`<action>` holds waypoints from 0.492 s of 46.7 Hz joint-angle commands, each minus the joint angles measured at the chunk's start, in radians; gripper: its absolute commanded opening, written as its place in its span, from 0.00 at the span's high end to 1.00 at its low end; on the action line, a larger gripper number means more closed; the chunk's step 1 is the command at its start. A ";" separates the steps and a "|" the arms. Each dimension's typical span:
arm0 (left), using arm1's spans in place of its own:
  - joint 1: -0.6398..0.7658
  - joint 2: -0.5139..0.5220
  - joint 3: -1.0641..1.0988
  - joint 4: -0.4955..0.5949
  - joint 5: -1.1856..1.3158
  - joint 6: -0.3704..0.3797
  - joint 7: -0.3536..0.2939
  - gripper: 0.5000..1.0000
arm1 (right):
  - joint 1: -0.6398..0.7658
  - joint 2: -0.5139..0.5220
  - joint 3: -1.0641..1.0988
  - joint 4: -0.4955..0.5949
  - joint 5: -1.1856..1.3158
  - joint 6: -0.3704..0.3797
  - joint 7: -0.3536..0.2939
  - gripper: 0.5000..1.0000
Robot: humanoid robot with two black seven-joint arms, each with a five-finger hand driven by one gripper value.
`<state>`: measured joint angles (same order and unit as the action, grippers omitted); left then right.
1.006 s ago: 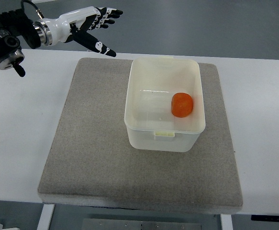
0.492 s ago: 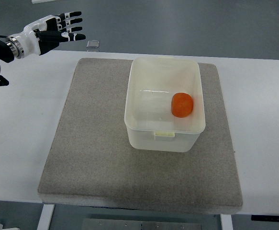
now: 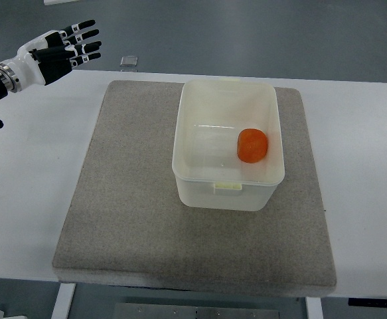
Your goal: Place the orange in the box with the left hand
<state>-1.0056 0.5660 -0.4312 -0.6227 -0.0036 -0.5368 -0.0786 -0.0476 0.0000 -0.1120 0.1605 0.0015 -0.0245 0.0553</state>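
Note:
The orange [image 3: 253, 145] lies inside the cream plastic box [image 3: 194, 185], against its right wall. The box stands on a grey mat [image 3: 127, 199] on the white table. My left hand [image 3: 60, 48] is at the top left, over the table's far left edge and well away from the box. Its fingers are spread and it holds nothing. The right arm is out of view.
A small clear object [image 3: 129, 61] lies beyond the table's far edge, right of my left hand. The white table [image 3: 27, 173] shows on both sides of the mat. The floor beyond is dark grey.
My left hand has drawn back to the left, away from the box, with fingers spread and empty. The orange and box have not moved.

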 commanded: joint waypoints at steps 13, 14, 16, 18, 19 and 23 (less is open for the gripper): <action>0.015 0.000 0.000 0.000 -0.003 0.000 0.000 0.00 | 0.002 0.000 0.003 0.002 -0.002 0.006 0.000 0.14; 0.015 0.000 0.000 0.000 -0.003 0.000 0.000 0.00 | 0.002 0.000 0.003 0.004 -0.002 0.006 0.001 0.14; 0.016 0.000 0.000 -0.002 -0.001 0.000 0.000 0.00 | 0.003 0.000 0.003 0.004 -0.002 0.005 0.001 0.14; 0.016 0.000 0.000 -0.002 -0.001 0.000 0.000 0.00 | 0.009 0.000 0.003 0.002 -0.002 0.000 0.001 0.14; 0.016 0.000 0.000 -0.002 -0.003 0.000 0.000 0.00 | 0.011 0.000 0.003 0.002 -0.002 0.000 0.001 0.14; 0.016 0.000 0.000 -0.002 -0.001 0.000 0.000 0.00 | 0.012 0.000 0.002 0.004 -0.002 0.000 0.005 0.14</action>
<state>-0.9895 0.5661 -0.4312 -0.6241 -0.0054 -0.5369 -0.0782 -0.0362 0.0000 -0.1089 0.1629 -0.0001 -0.0241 0.0574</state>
